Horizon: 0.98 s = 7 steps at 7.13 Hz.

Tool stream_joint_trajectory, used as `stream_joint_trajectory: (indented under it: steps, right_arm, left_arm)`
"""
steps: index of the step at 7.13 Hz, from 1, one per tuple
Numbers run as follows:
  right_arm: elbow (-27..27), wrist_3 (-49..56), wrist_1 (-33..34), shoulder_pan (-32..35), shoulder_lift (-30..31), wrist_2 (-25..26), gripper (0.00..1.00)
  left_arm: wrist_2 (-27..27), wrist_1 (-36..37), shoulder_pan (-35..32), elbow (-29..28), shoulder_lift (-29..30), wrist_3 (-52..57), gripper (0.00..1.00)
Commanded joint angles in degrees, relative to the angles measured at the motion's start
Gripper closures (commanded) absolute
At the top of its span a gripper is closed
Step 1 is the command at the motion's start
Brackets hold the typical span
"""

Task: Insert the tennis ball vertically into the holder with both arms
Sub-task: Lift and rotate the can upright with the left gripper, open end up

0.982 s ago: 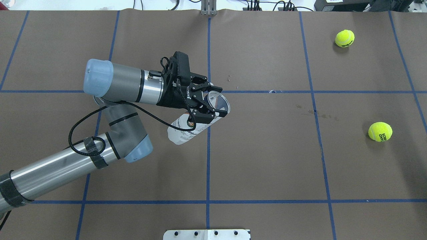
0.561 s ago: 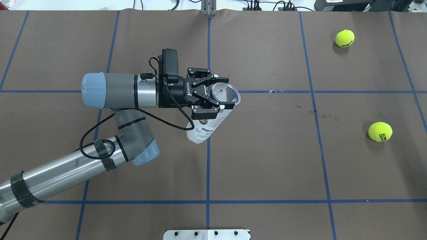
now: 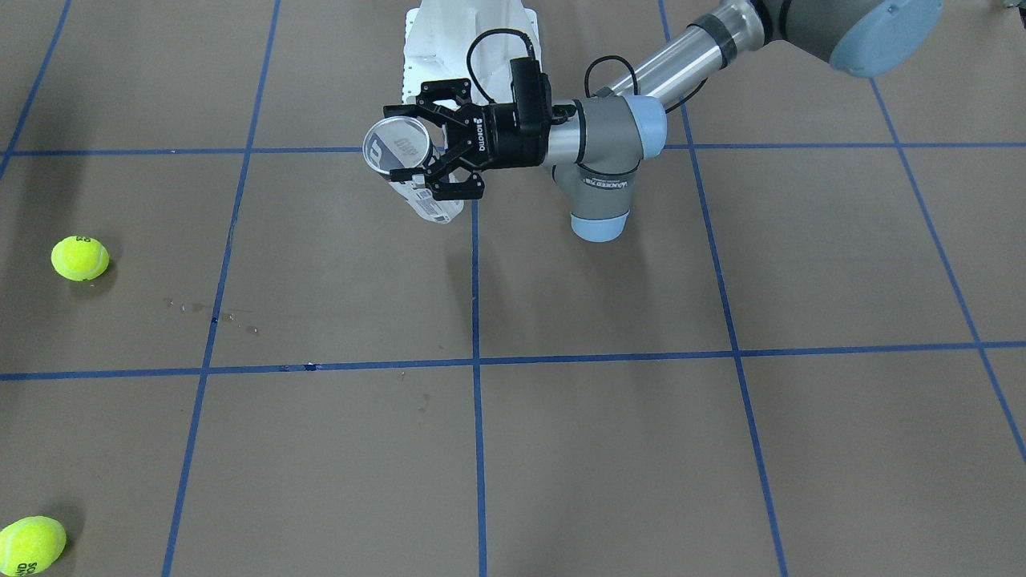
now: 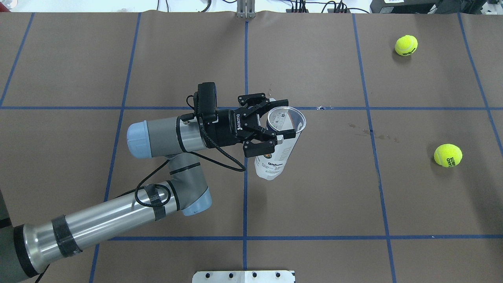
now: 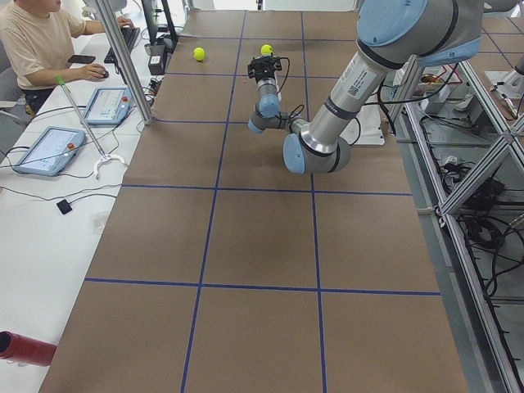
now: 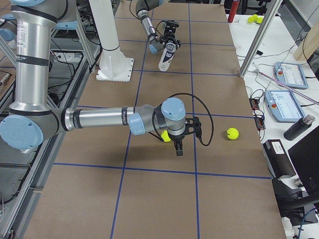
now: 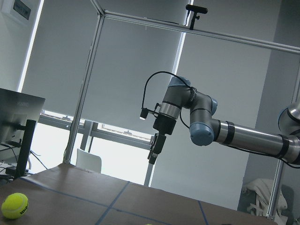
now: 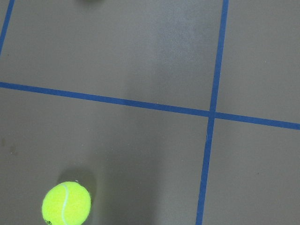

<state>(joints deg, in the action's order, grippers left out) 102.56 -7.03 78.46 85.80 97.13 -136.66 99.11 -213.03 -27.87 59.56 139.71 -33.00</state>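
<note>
The holder (image 4: 275, 151), a clear tube with a white label, is held in my left gripper (image 4: 277, 125), which is shut on it just below its open mouth. The tube hangs slightly tilted, mouth up, near the table's middle; it also shows in the front view (image 3: 417, 188) and the right exterior view (image 6: 167, 56). Two tennis balls (image 4: 406, 45) (image 4: 448, 155) lie at the far right. My right gripper (image 6: 178, 145) hangs fingers-down beside the nearer ball (image 6: 165, 136). It is small in the left wrist view (image 7: 153, 150); I cannot tell whether it is open.
Brown table with a blue tape grid (image 4: 245, 188). A white pedestal base (image 4: 243, 276) sits at the near edge. The right wrist view shows one ball (image 8: 66, 205) below on the table. An operator (image 5: 37, 49) sits at the side bench.
My left arm has swung right with the holder, past the centre tape line. The holder has turned more upright, its mouth facing up. The balls have not moved.
</note>
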Motion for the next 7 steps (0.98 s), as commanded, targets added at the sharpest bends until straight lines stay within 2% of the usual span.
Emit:
stream_joint_trajectory:
  steps: [1, 3, 4, 5, 7]
  right_arm:
    - [0.1, 0.0, -0.1, 0.1, -0.1, 0.0, 0.0]
    - [0.7, 0.0, 0.0, 0.1, -1.0, -0.1, 0.0]
    - [1.0, -1.0, 0.5, 0.0, -2.2, -1.9, 0.0]
    - [2.1, -6.6, 0.3, -0.1, -2.6, -3.0, 0.0]
    - [6.1, -18.0, 0.1, -5.4, -2.0, -1.3, 0.0]
  left_arm:
    - [-1.1, -1.8, -1.6, -2.8, 0.0, 0.5, 0.29]
    - [-1.1, -2.1, -3.3, -4.6, 0.0, 2.8, 0.29]
    - [-1.1, -2.2, -3.4, -5.3, -0.1, 3.2, 0.29]
    - [-1.1, -2.2, -3.4, -5.3, -0.1, 3.2, 0.29]
    - [-1.1, -2.2, -3.4, -5.2, -0.2, 3.2, 0.29]
